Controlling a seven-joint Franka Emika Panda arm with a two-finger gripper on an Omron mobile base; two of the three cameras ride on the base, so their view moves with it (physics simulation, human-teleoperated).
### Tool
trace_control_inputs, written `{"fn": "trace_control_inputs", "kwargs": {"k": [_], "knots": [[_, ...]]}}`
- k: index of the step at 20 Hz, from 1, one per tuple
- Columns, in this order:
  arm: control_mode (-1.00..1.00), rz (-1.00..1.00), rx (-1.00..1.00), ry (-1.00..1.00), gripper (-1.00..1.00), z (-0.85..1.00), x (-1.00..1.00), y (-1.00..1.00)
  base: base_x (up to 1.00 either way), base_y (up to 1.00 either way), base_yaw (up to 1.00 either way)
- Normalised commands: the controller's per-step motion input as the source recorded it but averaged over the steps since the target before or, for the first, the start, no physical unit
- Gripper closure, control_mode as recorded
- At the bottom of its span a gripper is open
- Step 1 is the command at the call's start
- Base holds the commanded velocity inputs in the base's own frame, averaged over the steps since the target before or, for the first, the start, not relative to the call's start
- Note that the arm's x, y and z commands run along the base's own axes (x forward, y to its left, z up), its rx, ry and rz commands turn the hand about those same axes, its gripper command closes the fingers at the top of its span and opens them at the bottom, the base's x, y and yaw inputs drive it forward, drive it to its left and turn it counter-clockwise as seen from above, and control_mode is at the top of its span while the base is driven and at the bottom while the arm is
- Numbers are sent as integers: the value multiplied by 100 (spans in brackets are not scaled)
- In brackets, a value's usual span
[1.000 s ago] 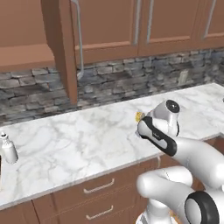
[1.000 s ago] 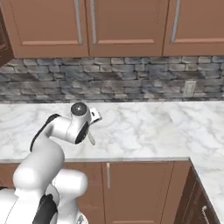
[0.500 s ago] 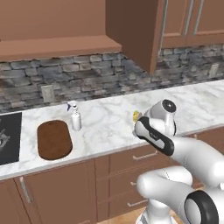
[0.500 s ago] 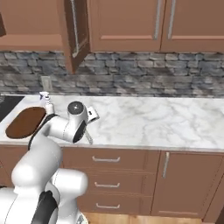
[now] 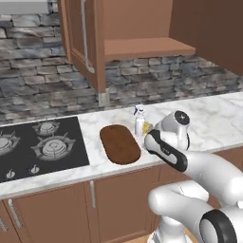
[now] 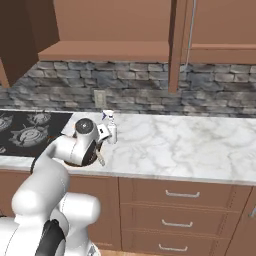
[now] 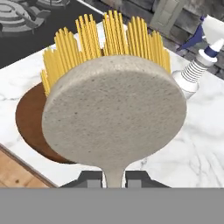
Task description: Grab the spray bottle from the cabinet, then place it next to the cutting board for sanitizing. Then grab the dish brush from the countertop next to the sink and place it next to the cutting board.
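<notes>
The thin pale-handled dish brush with yellow bristles [image 7: 114, 113] is gripped by its stem between the two dark fingers of the two-finger gripper [image 7: 114, 177]; the fingers are closed against the stem, one on each side. In the hand view the round speckled grey back of the brush head is seen just ahead of the gripper, with the yellow bristles pointing away from the camera. In the right base view the pale handle [image 6: 100, 157] slants down from the gripper [image 6: 98, 148] above the front part of the white marble countertop with grey veining [image 6: 190, 147].

The dark brown oblong wooden cutting board with rounded ends [image 5: 119, 143] lies flat on the countertop [image 5: 223, 114], below and just beyond the held brush. The small white translucent spray bottle with a blue-grey trigger head [image 5: 139, 121] stands upright just beside the board's right edge, near the gripper [image 5: 148, 131]. In the hand view the bottle [image 7: 197, 65] is seen past the brush head, and part of the board [image 7: 30, 120] is hidden behind the head.

A black stovetop with grey burners [image 5: 40, 147] is set into the countertop to the left of the board. Above, the reddish-brown wooden wall cabinet [image 5: 142, 28] stands with its door [image 5: 80, 38] swung open, and its inner shelf is exposed. A grey stone backsplash [image 5: 42, 90] with a wall outlet [image 6: 98, 97] runs behind the counter.
</notes>
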Motion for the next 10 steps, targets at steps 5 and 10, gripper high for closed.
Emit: {"fn": "trace_control_inputs", "kwargs": {"k": [5, 10], "knots": [[100, 0, 0, 0, 100, 0, 0, 0, 1, 3, 14], [100, 0, 0, 0, 100, 0, 0, 0, 39, -48, 16]]}}
